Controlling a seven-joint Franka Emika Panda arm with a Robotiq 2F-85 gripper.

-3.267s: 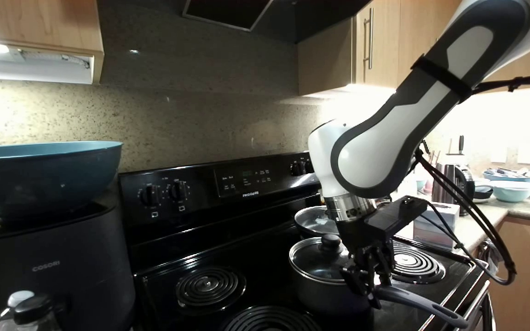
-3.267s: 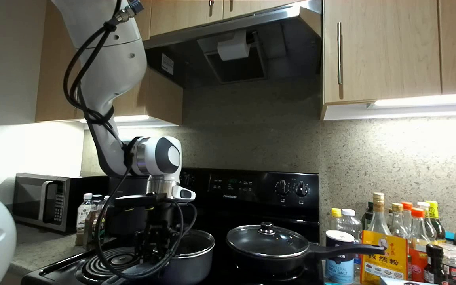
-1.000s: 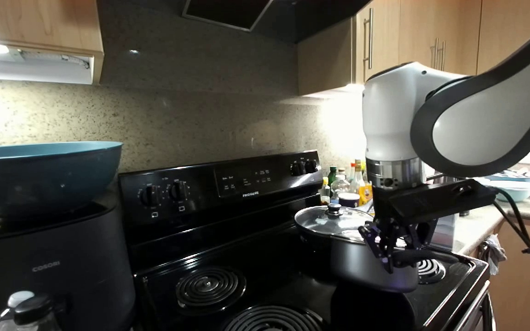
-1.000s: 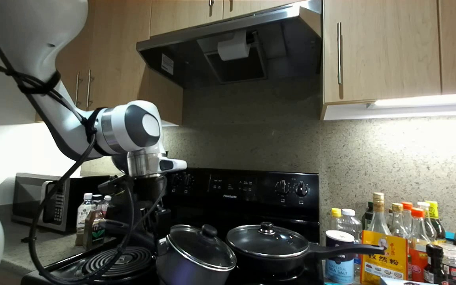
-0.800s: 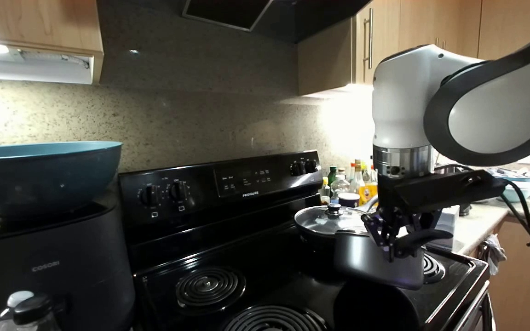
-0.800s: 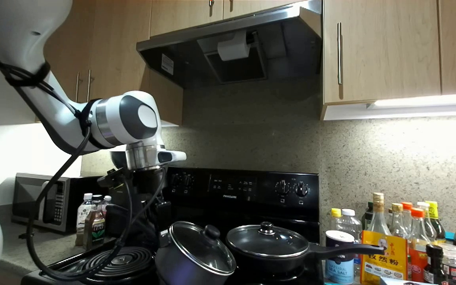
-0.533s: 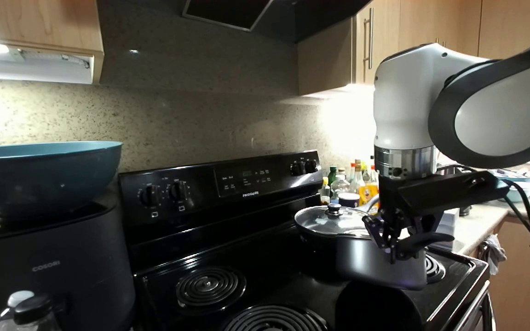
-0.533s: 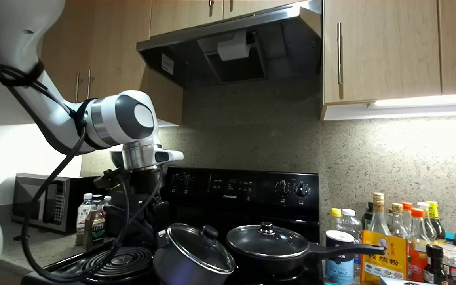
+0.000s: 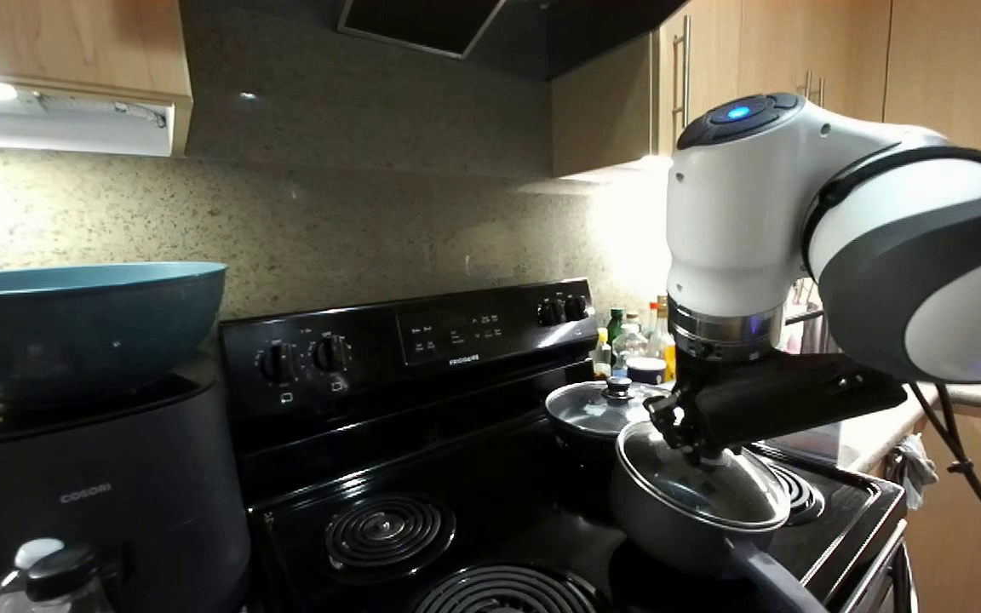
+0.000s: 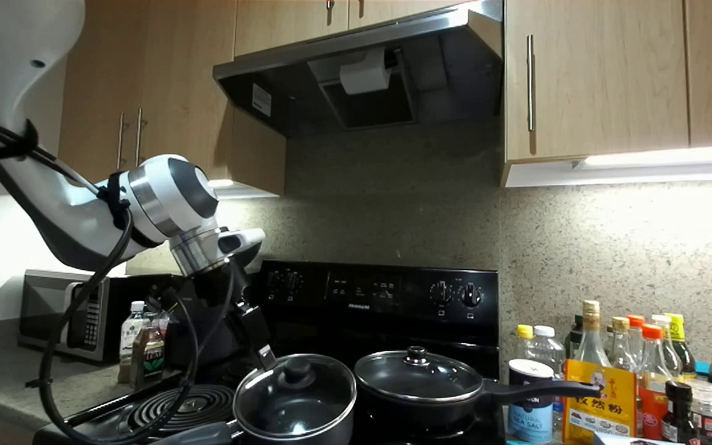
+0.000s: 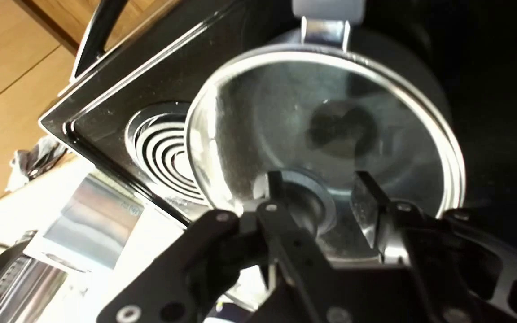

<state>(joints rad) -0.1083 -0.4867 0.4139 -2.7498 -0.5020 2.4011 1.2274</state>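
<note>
The gripper (image 11: 318,186) stands spread, its fingers apart and nothing grasped between them; in the wrist view the lid knob (image 11: 308,206) shows below the gap, partly hidden behind one finger; the glass lid (image 11: 326,152) is on the saucepan (image 11: 406,69), whose handle (image 11: 329,10) points away from the gripper, unheld; a coil burner (image 11: 162,154) shows beside it; so, judging progress by how things lie, the lid is on, neither knob nor handle is in a grip, and nothing has been taken off.

In an exterior view the gripper hangs over the lid and hides much of the knob; the saucepan is at the front of the electric range (image 9: 499,502), its lid looking tilted, though dark base against dark cooktop leaves me unable to tell whether it sits flat; this view plainly shows the teal bowl (image 9: 82,340) on the COSORI appliance (image 9: 86,511).

In an exterior view the knob stands clear beside a fingertip (image 10: 266,357); a lidded frying pan (image 10: 418,415) sits next to the saucepan; the microwave (image 10: 50,315) appears here alone, and the sea salt canister (image 10: 530,405) has its label readable.
</note>
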